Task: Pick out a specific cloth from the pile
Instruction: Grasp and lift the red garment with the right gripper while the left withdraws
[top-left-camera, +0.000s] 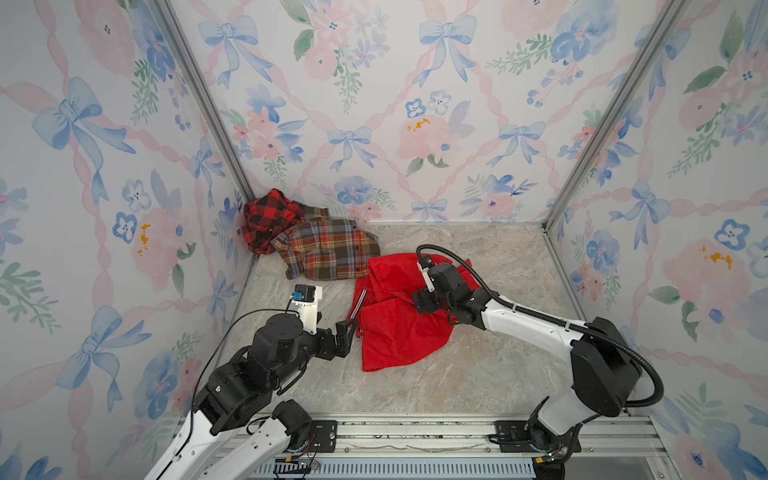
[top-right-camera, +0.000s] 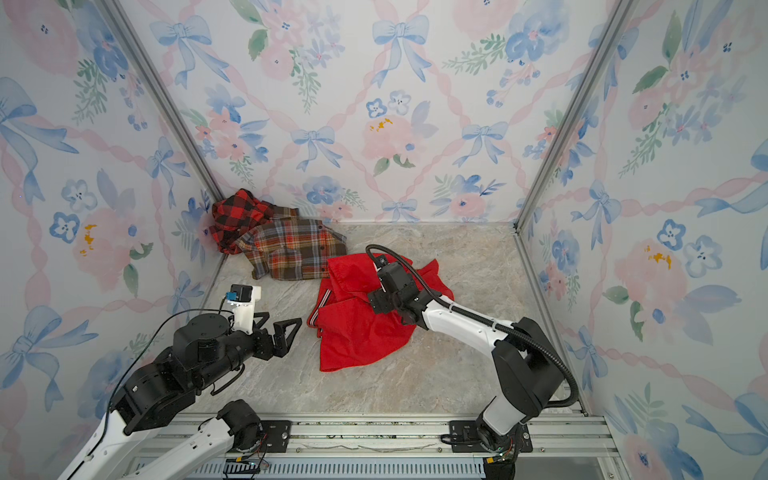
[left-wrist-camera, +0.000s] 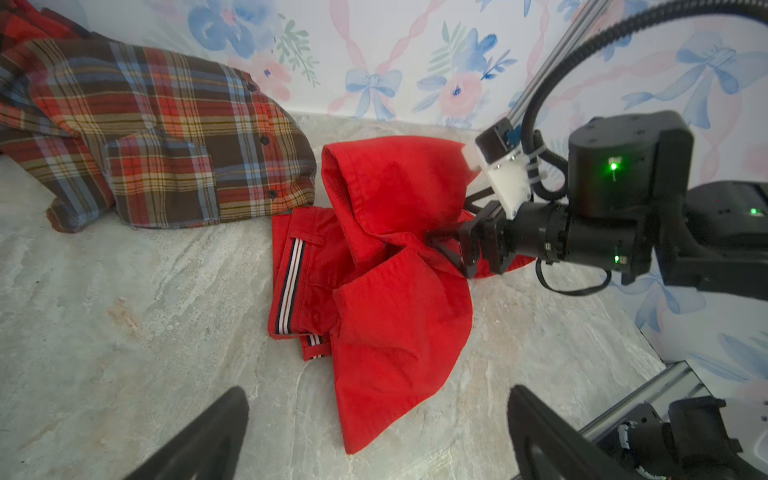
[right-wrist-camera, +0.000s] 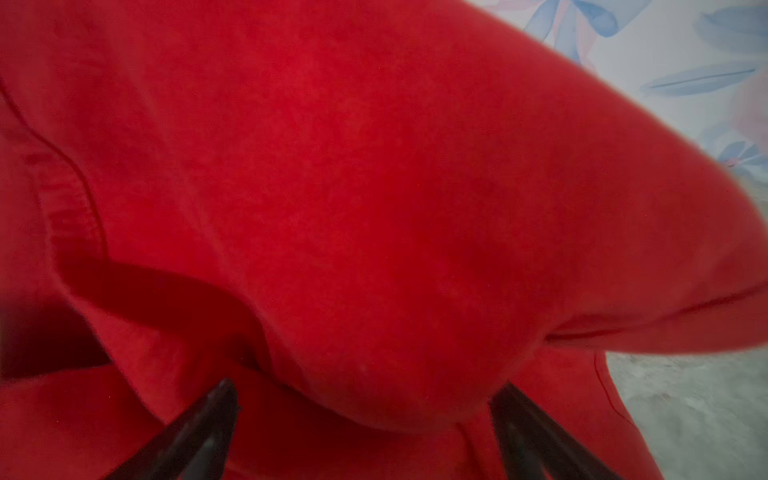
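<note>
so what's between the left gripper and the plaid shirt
Only bare marble tabletop lies between the left gripper and the plaid shirt, as both top views show. The red cloth lies off to one side.

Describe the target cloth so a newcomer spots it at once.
On the marble tabletop, look just to the right of the pile in the far left corner. The cloth crumpled there is plain bright red with a striped edge; its neighbours are checked or plaid.

Plain red cloth (top-left-camera: 395, 336) with striped edge; red-black checked cloth (top-left-camera: 268, 218); brown-orange plaid shirt (top-left-camera: 328, 251).
</note>
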